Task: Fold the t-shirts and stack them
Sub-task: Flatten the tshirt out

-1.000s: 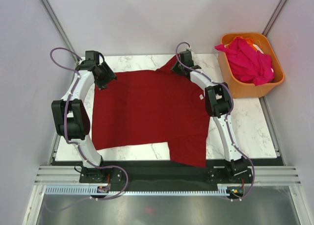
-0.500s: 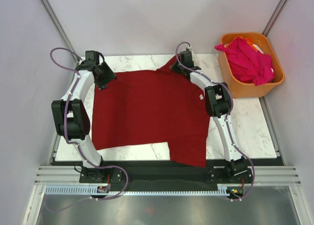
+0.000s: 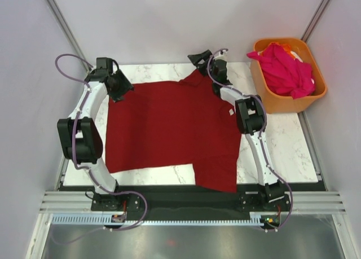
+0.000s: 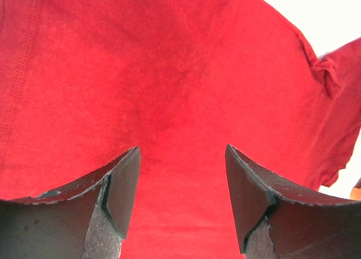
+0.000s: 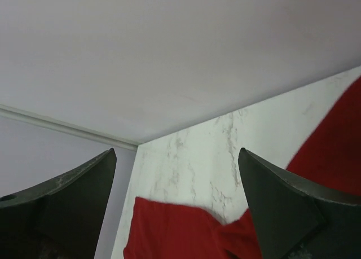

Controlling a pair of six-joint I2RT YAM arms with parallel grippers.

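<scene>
1. Crimson t-shirt [image 3: 169,129] spread flat, unfolded, under left gripper [image 4: 181,185]; jaws apart, empty.
2. Right gripper [image 5: 177,197] wide open, empty, above collar.
3. Pink t-shirt [image 3: 285,67] in tub [image 3: 265,95], right of it. Stacking not begun.

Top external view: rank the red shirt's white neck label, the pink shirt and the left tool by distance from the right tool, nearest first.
From the right tool, at the table's far edge:
1. White neck label, just nearer the bases, on the red shirt.
2. Pink shirt, off to the right, in the orange tub.
3. Left tool, across the shirt, far left.
</scene>
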